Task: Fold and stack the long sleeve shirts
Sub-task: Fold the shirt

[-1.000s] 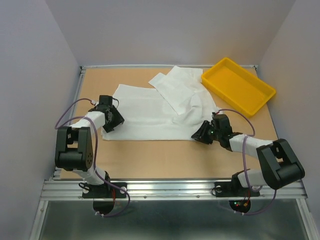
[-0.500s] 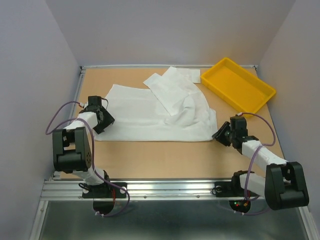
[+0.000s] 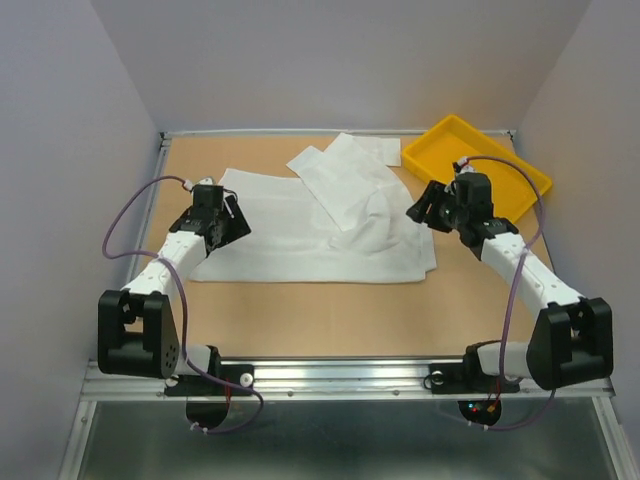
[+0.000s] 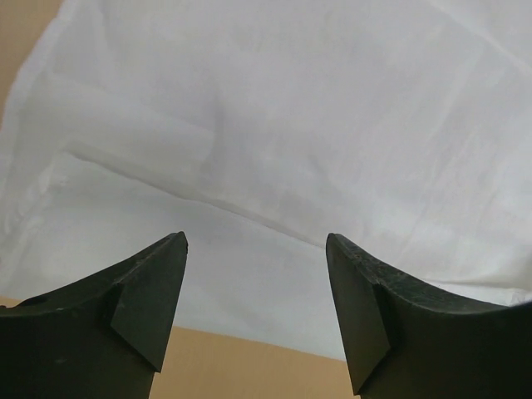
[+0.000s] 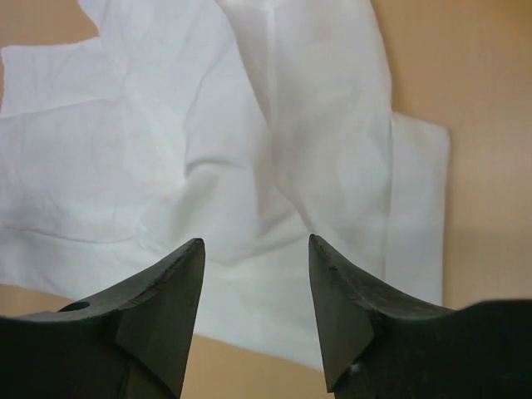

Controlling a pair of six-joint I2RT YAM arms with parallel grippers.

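The left arm [image 3: 172, 252] has risen from the left edge of the white shirt [image 3: 300, 235] and now hovers over it, jaws spread wide with nothing between them. The shirt lies on the bench [image 3: 330, 315], its right part still rumpled, hem drawn straighter, one sleeve folded across its far side. The right arm [image 3: 520, 262] has swung to the shirt's right edge, beside the yellow tray [image 3: 505, 165], jaws partly open and empty. Smoothing looks unfinished, and more grasps likely follow.
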